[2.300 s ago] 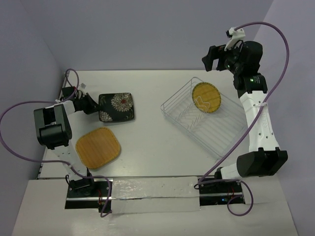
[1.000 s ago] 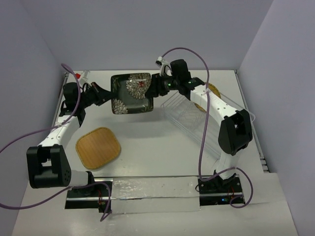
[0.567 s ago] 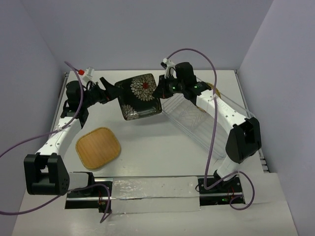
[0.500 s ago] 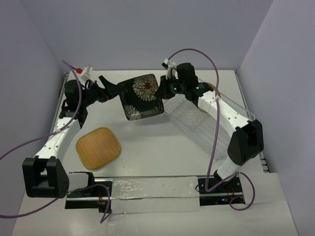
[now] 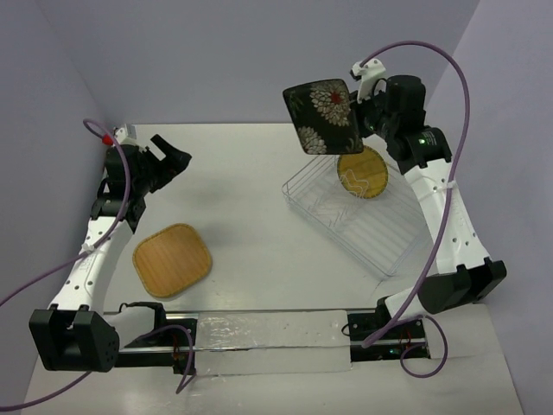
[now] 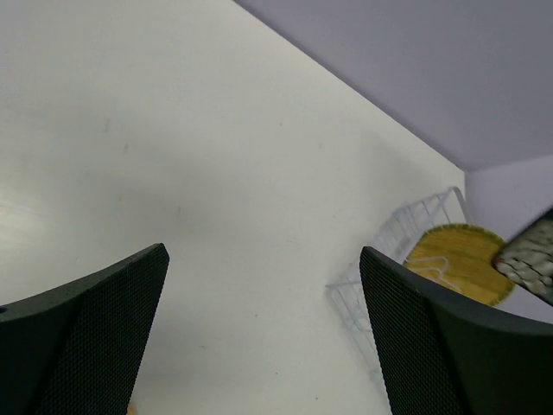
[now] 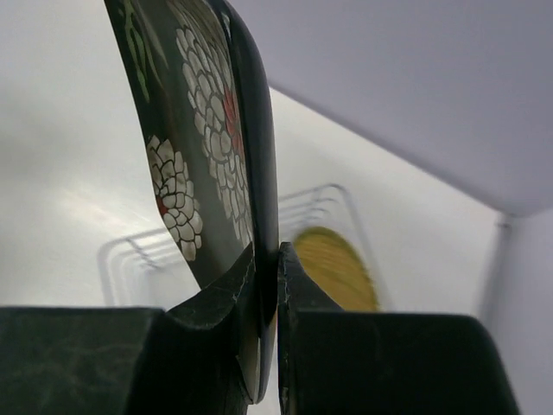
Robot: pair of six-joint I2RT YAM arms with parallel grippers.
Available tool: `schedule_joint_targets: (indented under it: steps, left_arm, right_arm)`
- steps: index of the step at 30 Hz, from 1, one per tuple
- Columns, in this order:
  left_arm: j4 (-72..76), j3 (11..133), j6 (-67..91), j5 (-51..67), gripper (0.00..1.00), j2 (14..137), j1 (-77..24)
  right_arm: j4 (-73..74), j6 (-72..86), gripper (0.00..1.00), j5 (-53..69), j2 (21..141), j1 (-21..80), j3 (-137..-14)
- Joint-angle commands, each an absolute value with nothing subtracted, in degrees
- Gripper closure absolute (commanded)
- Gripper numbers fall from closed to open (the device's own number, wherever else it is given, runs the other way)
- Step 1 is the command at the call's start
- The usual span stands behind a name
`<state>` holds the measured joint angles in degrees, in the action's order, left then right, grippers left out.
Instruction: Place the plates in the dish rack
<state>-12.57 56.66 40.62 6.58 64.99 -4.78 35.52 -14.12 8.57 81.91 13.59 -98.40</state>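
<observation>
My right gripper [image 5: 359, 108] is shut on the edge of the black flowered plate [image 5: 324, 116], holding it up in the air above the far end of the dish rack [image 5: 380, 246]. In the right wrist view the plate [image 7: 207, 147] stands on edge, pinched between the fingers [image 7: 307, 298]. The round woven yellow plate [image 5: 363, 172] leans inside the rack. The tan wooden square plate [image 5: 172, 258] lies flat on the table at the left. My left gripper [image 5: 170, 156] is open and empty, raised at the far left; its wrist view shows the rack [image 6: 393, 238] and yellow plate [image 6: 456, 270] far off.
The white table [image 5: 251, 233] is walled by lavender panels at the back and sides. Purple cables loop from both arms. A taped strip runs along the near edge between the arm bases.
The flowered plate passed from my left gripper to my right. The left gripper opened and drew back left; the right arm swung the plate up and right, over the rack.
</observation>
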Motion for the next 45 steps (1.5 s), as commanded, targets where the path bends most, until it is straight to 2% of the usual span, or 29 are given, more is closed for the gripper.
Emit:
schedule_joint_targets:
  steps: [1,6,15,25,45]
  left_arm:
    - [-18.4,56.8,42.7,-3.1,0.01,61.6,-4.8]
    - [-22.2,55.9,42.6,-5.9,0.01,60.8,-4.8]
    - [-26.5,57.9,43.9,-10.5,0.01,62.8,-4.8]
    - [-31.1,60.2,45.6,-16.5,0.01,65.2,-4.8]
    - [-31.4,62.8,45.1,-16.2,0.01,69.4,-4.8]
  right_arm:
    - [42.9,-32.8,1.00,0.8,79.3,13.6,-104.8]
    - [48.0,-44.1,1.00,-10.7,77.3,13.4,-101.8]
    - [51.5,-50.0,1.00,-15.3,79.2,12.0,-101.5]
    - [49.9,-50.2,1.00,-16.5,86.4,12.0,-102.6]
    - [44.2,-44.2,1.00,-21.0,93.1,14.2,-96.6]
